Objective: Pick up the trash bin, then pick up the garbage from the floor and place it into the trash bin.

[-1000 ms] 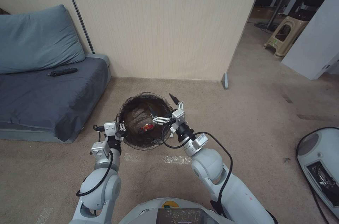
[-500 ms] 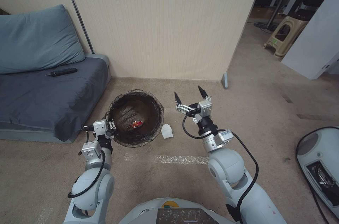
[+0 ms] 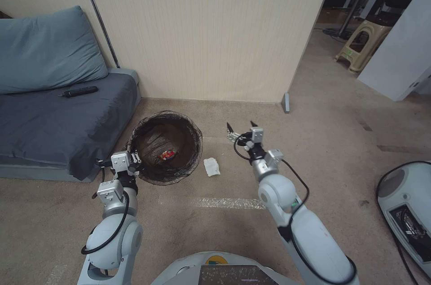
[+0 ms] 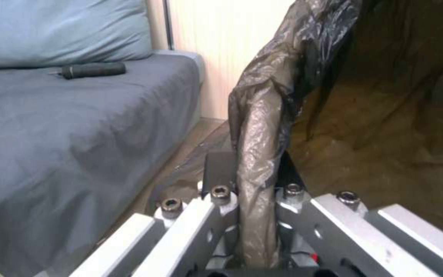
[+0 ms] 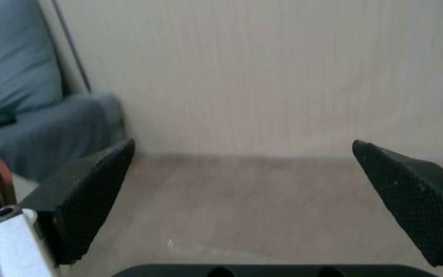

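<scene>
The trash bin (image 3: pixel 148 134), round and lined with a dark bag, sits left of centre in the head view with a red-white packet (image 3: pixel 167 155) lying inside it. My left gripper (image 3: pixel 133 160) is shut on the bin's near-left rim. The left wrist view shows the left gripper (image 4: pixel 252 173) clamped over the bag-covered rim (image 4: pixel 262 115). A white tissue (image 3: pixel 211 166) lies on the floor (image 3: pixel 314 141) just right of the bin. My right gripper (image 3: pixel 241 128) hangs open beyond and to the right of the tissue. In the right wrist view the right gripper (image 5: pixel 242 177) holds nothing, its black fingertips (image 5: pixel 96 188) spread wide.
A grey sofa (image 3: pixel 58 123) with a blue cushion and a black tool (image 3: pixel 80 91) stands at the left, close to the bin. The beige wall panel (image 3: pixel 206 29) rises behind. A plastic stool (image 3: pixel 364 45) is far right, and a white machine (image 3: pixel 406 213) is at the right edge.
My right gripper has come out of the bin and swung right, open and empty, leaving the red-white packet inside. The left gripper has carried the bin leftward, uncovering the tissue.
</scene>
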### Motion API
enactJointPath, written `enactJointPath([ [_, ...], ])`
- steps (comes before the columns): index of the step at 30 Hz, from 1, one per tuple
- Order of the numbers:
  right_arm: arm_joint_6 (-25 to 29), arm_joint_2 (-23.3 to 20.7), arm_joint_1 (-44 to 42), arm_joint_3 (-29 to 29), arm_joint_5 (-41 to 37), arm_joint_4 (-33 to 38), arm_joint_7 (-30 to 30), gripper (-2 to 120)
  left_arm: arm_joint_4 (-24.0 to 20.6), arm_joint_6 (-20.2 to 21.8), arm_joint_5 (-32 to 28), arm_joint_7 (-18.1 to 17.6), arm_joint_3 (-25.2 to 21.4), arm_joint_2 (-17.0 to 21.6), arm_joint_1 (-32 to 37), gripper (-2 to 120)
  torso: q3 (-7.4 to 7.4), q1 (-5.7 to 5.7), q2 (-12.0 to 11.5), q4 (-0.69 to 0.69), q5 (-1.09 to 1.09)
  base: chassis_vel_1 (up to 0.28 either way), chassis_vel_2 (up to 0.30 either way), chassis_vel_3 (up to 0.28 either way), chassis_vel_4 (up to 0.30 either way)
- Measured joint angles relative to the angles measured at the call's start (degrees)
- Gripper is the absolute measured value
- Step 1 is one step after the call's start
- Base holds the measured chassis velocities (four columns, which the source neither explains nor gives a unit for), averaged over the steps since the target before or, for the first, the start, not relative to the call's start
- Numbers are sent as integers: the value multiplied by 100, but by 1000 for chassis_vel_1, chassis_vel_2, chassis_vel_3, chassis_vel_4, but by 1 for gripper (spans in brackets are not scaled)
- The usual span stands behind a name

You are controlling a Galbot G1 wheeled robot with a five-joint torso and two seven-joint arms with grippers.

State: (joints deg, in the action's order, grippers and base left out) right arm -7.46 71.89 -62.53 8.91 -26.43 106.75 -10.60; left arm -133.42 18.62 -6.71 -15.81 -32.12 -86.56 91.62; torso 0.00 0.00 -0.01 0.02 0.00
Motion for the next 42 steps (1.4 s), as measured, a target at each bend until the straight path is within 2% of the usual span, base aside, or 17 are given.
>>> enactJointPath([
  [3,-106,0,383,-318,-166,-515,-51,100,-2,0,9,-3,-1,-31,0,0,0,0,0,1,-1,0,0,0,0],
  [4,-185,28,600,-529,-237,-890,-81,100,-3,-1,14,-3,-1,-39,1,0,0,0,0,-3,-1,0,0,0,0],
  [21,-326,195,1100,-978,-431,-1857,-133,100,-3,-3,10,0,-44,-48,-12,0,1,0,0,-1,0,0,0,0,0],
  [24,-411,351,1483,-1322,-451,-2565,-109,100,-4,-5,6,2,-61,-55,-11,0,0,0,0,-2,-1,0,0,0,0],
  [28,-489,477,1721,-1516,-391,-3081,9,100,-1,-10,36,7,-20,-93,0,0,0,0,0,-2,-2,0,0,0,0],
  [32,-491,585,1900,-1604,-331,-3555,137,100,-1,-13,56,14,0,-110,1,0,0,0,0,-2,-1,0,0,0,0],
  [35,-513,787,2186,-1681,-191,-4361,323,100,8,-13,47,13,5,-112,0,0,0,0,0,-3,-1,0,0,0,0],
  [42,-608,1017,2401,-1715,-57,-5154,552,100,31,-13,56,13,27,-135,-4,0,0,0,0,-2,-1,0,0,0,0],
])
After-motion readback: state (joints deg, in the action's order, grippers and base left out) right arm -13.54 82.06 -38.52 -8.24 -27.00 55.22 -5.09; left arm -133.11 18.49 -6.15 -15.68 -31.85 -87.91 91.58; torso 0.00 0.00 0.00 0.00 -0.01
